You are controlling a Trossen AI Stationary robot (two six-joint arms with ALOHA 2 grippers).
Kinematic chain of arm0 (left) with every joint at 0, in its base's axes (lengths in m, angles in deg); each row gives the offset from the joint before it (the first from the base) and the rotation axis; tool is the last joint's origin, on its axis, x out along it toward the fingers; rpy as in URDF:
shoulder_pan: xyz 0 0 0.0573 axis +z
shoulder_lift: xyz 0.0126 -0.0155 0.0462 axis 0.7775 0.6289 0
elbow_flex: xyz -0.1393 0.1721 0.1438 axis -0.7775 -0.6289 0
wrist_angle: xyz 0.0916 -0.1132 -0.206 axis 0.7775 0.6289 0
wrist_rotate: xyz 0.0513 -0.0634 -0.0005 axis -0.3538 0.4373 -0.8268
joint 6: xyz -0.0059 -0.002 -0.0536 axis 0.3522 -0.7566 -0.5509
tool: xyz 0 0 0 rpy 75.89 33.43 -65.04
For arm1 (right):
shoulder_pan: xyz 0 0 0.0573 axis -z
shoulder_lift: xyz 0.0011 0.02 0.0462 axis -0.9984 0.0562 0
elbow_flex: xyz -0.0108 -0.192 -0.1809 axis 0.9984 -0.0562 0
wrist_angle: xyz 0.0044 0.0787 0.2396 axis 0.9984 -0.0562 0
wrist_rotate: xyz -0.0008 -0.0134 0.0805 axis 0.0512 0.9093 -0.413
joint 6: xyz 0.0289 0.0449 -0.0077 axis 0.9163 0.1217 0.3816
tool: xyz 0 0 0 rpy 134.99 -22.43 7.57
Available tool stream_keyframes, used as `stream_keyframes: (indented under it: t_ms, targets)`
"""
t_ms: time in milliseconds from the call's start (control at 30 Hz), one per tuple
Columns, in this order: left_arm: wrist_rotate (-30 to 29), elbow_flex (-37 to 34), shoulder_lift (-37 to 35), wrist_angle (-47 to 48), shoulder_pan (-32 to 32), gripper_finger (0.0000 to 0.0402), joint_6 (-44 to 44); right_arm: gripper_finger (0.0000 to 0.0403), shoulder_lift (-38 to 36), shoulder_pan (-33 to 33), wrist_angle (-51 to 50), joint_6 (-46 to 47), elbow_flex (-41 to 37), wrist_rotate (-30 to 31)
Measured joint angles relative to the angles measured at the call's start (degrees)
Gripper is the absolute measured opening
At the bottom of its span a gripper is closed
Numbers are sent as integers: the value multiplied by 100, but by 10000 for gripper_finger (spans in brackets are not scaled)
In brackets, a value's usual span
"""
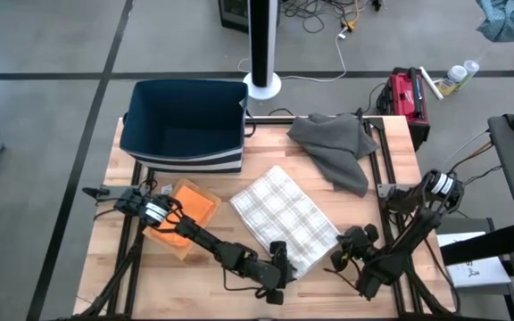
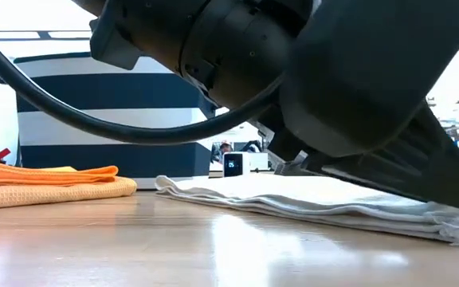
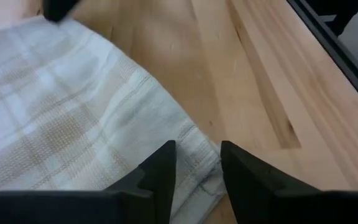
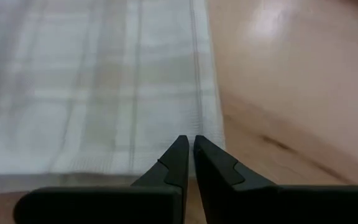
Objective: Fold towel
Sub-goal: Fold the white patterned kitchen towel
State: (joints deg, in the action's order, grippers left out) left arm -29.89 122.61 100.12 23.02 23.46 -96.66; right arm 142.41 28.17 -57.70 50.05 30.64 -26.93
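At the table's near edge, both grippers work the checked towel's [image 1: 284,217] near end.
Left gripper [image 1: 279,260], fingers parted, straddles the near-left corner; right gripper [image 1: 340,257] is pinched shut at the hem. I'd grip both corners evenly, lifting toward the far side. Grey cloth [image 1: 335,146], orange cloth [image 1: 186,214] and striped bin [image 1: 184,125] lie clear.

A grey concrete floor [image 1: 52,53] is lying around the wooden table [image 1: 391,143], crossed by dark seam lines. A white post on a round base [image 1: 262,85] is standing behind the table, with cables [image 1: 324,18] trailing nearby. A red case [image 1: 406,94] is sitting on the floor.
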Motion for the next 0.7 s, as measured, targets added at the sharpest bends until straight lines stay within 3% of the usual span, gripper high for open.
stream_keyframes:
  t_ms: [200, 333, 533, 600, 700]
  targets:
    - [113, 0, -191, 36, -31, 99, 97, 23, 72, -50, -118, -2, 114, 196]
    - [110, 1, -597, -112, -108, 82, 456, 23, -176, -182, -685, 12, 551, 1270]
    - [430, -113, -963, -1067, -101, 69, 803, 23, -264, -96, -94, -1359, 1145, 3240]
    - [616, -284, -1057, -1607, -88, 63, 811, 23, -239, 138, 51, -1765, 1241, 3382]
    - [459, -868, -1412, -1778, -60, 50, 758, 23, -235, 552, 5, -1930, 1170, 3058]
